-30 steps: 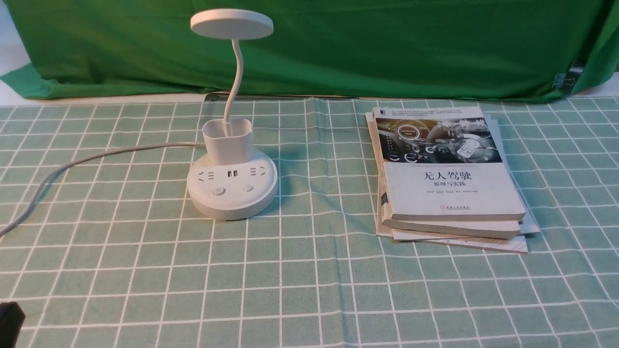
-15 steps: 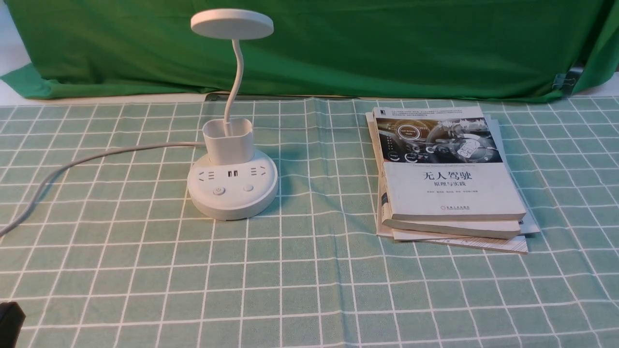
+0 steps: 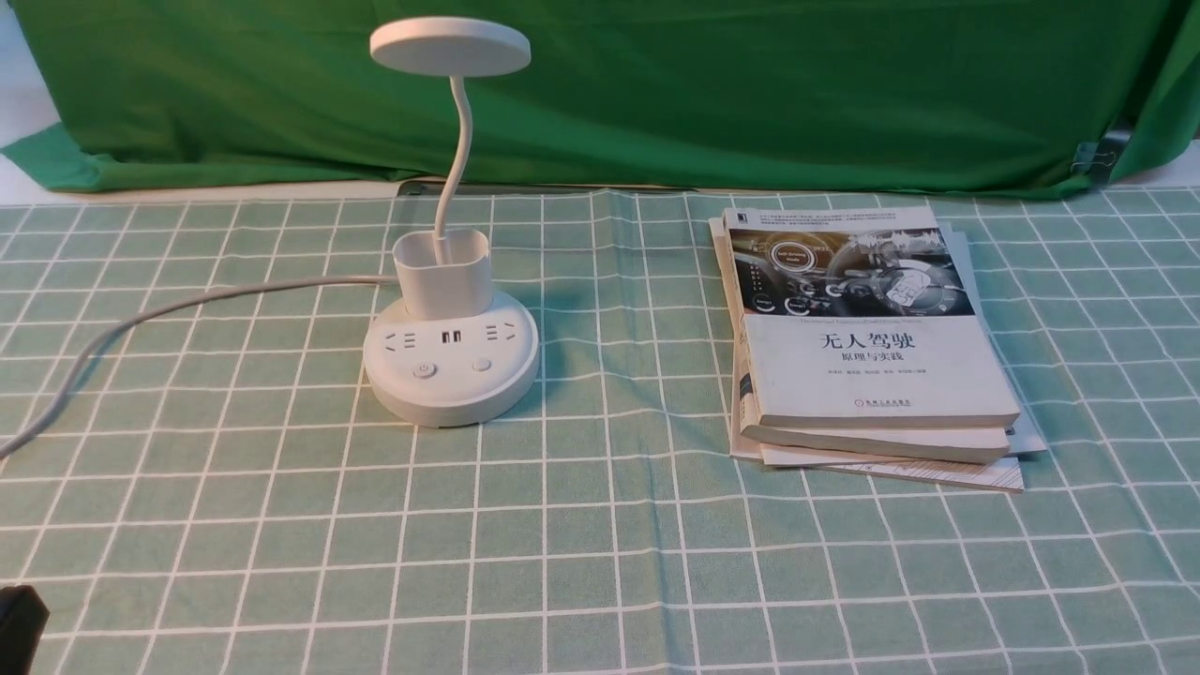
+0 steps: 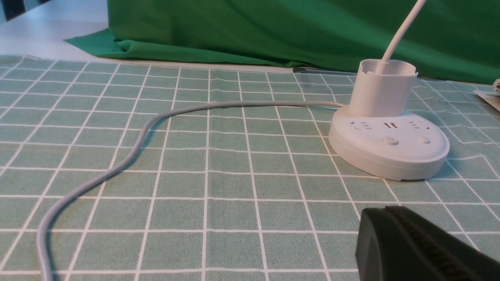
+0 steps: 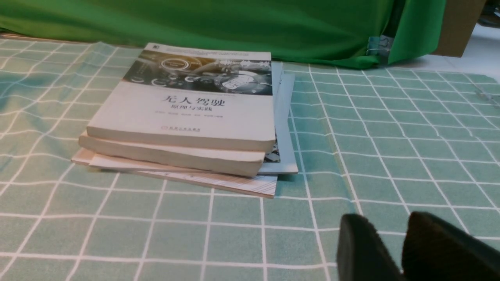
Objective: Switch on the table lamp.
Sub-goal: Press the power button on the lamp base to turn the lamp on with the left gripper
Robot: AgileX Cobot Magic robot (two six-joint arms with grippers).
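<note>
The front view looks forward and down at the table lamp (image 3: 450, 366) from between the arms; the left wrist view faces the lamp's base lower and from its left, and the right wrist view, right of the lamp, shares the books (image 3: 872, 328) with the front view.

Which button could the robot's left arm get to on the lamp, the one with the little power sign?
Probably yes. The power button faces up on the near part of the base, and nothing covers it. The left gripper looks shut and free.
</note>
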